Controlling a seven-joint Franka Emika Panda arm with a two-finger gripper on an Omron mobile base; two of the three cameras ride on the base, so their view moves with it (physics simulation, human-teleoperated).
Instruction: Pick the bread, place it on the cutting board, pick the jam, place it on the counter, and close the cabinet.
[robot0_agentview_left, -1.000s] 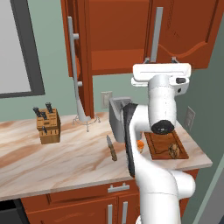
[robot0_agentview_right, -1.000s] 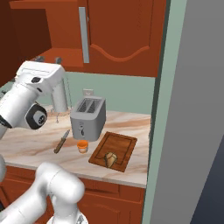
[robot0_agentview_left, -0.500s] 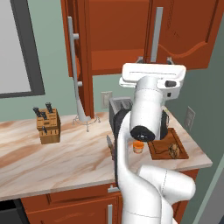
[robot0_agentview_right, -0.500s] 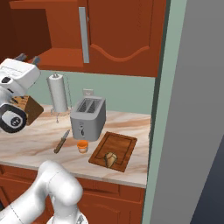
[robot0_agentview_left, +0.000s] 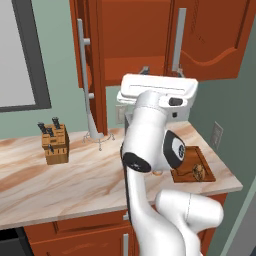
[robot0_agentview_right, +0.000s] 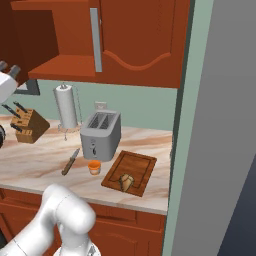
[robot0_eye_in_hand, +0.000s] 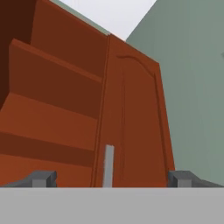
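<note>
Arm swung left; toaster (robot0_agentview_right: 101, 134) stands behind jam (robot0_agentview_right: 94, 167).

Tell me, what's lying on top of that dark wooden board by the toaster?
One small brown lump of bread sits near the cutting board's front edge. The board's surface under the bread is covered.

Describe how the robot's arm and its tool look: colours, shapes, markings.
The arm is glossy white, built of rounded tubular segments, with dark round caps at the joints. A broad, flat white block forms the hand. The tool ends in two small dark grey finger tips. No cables or lettering are visible.
</note>
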